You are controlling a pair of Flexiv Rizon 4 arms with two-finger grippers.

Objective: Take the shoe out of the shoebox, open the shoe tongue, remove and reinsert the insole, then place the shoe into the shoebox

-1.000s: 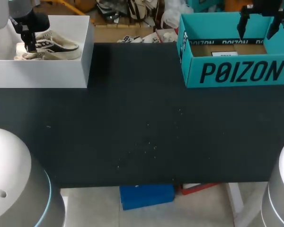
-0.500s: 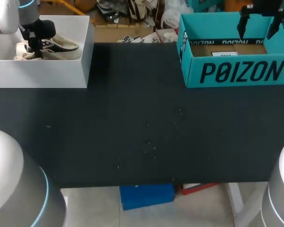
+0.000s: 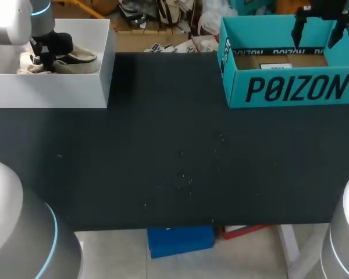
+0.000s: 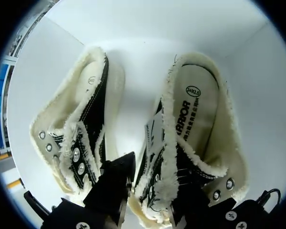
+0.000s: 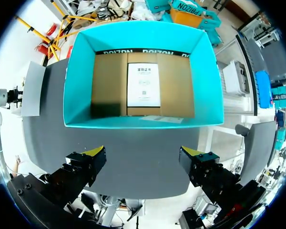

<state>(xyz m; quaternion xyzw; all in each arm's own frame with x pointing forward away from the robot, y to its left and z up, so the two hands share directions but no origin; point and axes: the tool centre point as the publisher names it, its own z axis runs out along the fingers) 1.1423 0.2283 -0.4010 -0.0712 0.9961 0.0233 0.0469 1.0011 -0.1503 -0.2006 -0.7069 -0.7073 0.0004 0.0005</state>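
Note:
Two cream, fleece-lined black canvas shoes lie side by side in a white box point(image 3: 52, 90) at the table's far left. My left gripper point(image 3: 42, 53) is down inside that box. In the left wrist view its fingers point(image 4: 115, 183) straddle the near side wall of one shoe point(image 4: 193, 119), one finger between the two shoes and the other inside the shoe, pinching the fleece edge; the yellow tips are hidden. The other shoe point(image 4: 81, 109) lies beside it. My right gripper point(image 3: 317, 29) point(image 5: 143, 153) hangs open over the empty teal shoebox point(image 3: 291, 87) point(image 5: 76, 71) at the far right.
A white paper slip point(image 5: 143, 85) lies on the teal box's cardboard floor. The black table top point(image 3: 174, 157) stretches between the two boxes, with its front edge near me.
My left arm has sunk lower and a little to the right onto the shoe, and its fingers have drawn closer together. The right arm has not moved.

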